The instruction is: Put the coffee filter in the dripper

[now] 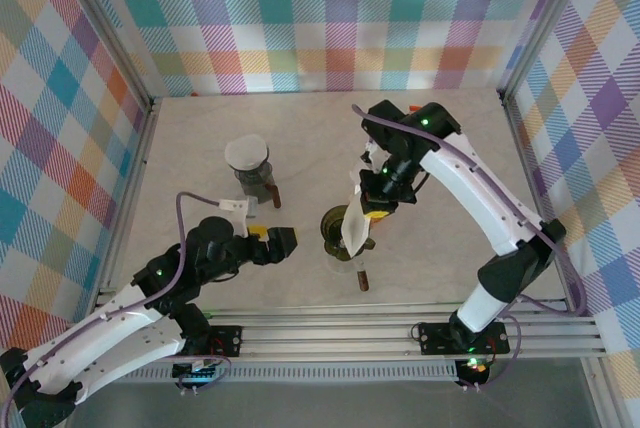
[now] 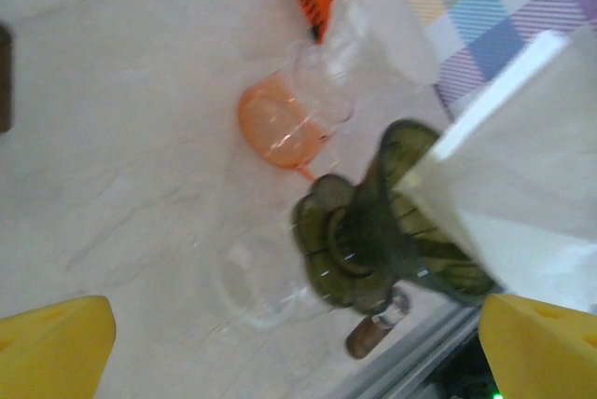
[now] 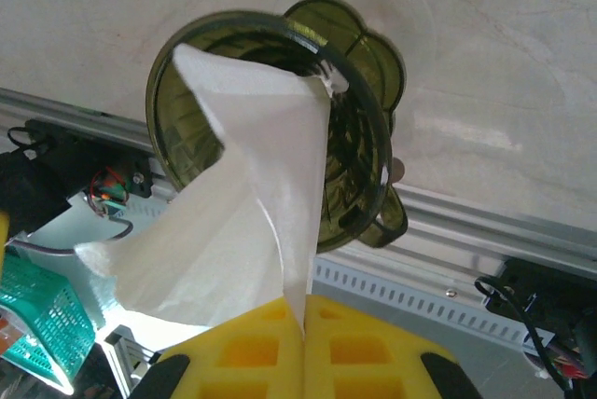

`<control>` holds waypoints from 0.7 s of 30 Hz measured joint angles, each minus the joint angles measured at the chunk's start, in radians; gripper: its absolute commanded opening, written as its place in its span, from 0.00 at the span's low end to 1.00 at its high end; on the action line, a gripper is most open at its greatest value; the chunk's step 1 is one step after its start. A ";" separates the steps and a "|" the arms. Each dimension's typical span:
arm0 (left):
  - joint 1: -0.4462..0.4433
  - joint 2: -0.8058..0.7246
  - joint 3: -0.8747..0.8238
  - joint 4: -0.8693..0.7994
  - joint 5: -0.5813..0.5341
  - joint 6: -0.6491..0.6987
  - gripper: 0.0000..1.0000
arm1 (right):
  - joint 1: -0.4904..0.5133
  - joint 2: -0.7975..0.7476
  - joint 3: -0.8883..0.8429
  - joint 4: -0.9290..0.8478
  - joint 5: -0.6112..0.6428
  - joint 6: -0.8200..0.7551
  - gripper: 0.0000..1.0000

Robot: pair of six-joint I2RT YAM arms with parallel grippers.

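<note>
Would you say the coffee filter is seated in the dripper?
No: the filter tip is still above the dripper; the right hand pinches its top.

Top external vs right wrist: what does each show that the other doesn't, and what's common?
Top external adds: the left gripper, open, facing the dripper, and a second white-topped vessel farther back. Right wrist adds: the filter's leading corner over the dripper's rim, its tail pinched between shut yellow fingers. Both: right gripper, filter, green dripper.
</note>
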 measured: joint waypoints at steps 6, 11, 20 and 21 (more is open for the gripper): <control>0.000 0.127 0.084 0.135 0.078 0.041 0.97 | 0.000 0.045 0.066 -0.006 0.031 -0.016 0.01; 0.000 0.242 0.125 0.211 0.137 0.063 0.89 | 0.000 0.071 0.080 -0.006 0.050 -0.026 0.01; 0.000 0.341 0.150 0.266 0.202 0.084 0.95 | 0.000 0.090 0.085 -0.002 0.059 -0.025 0.15; 0.000 0.341 0.150 0.270 0.204 0.084 0.95 | 0.002 0.090 0.086 -0.001 0.060 -0.024 0.20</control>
